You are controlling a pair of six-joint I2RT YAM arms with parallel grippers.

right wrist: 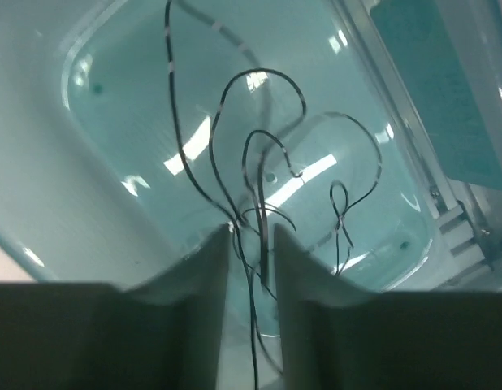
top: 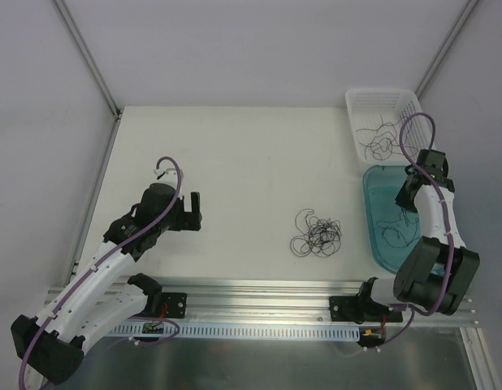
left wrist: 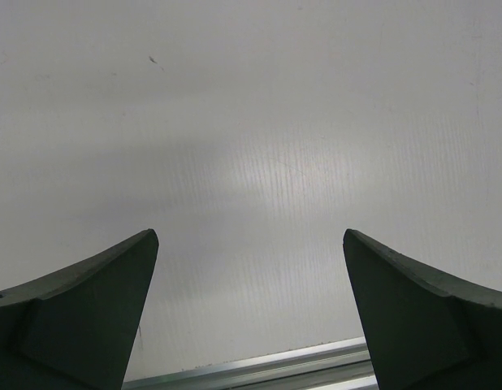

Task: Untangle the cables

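Observation:
A loose wad of thin dark cables (top: 318, 234) lies on the white table, right of centre. More strands lie in the white basket (top: 379, 142) and in the teal tray (top: 395, 231). My right gripper (top: 408, 195) hangs over the teal tray. In the right wrist view its jaws (right wrist: 251, 231) stand a narrow gap apart, and several looping cable strands (right wrist: 271, 71) run between them down into the tray. My left gripper (top: 194, 210) is open and empty over bare table at the left; its wrist view (left wrist: 251, 244) shows only the white surface and a strip of the metal rail.
The white mesh basket (top: 358, 99) stands at the back right, the teal tray (top: 373, 195) just in front of it. An aluminium rail (top: 259, 288) runs along the near edge. White walls close in the sides and back.

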